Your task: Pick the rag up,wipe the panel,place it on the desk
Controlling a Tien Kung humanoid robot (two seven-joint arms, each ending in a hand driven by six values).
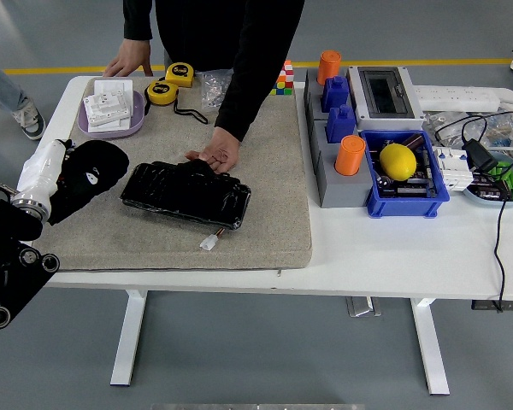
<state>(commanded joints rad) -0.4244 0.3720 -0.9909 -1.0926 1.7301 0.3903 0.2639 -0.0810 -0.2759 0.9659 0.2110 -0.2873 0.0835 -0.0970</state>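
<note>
Left hand beside the glossy black panel — a person steadies it.

The left hand (85, 175), holding the black rag, hovers at the left of the frame over the grey mat (265, 213), just left of the panel (185, 195); whether its fingers are spread or curled I cannot tell. A person's hand (215, 155) rests on the panel's far edge — the white surface (385, 248) carries the mat.
</note>
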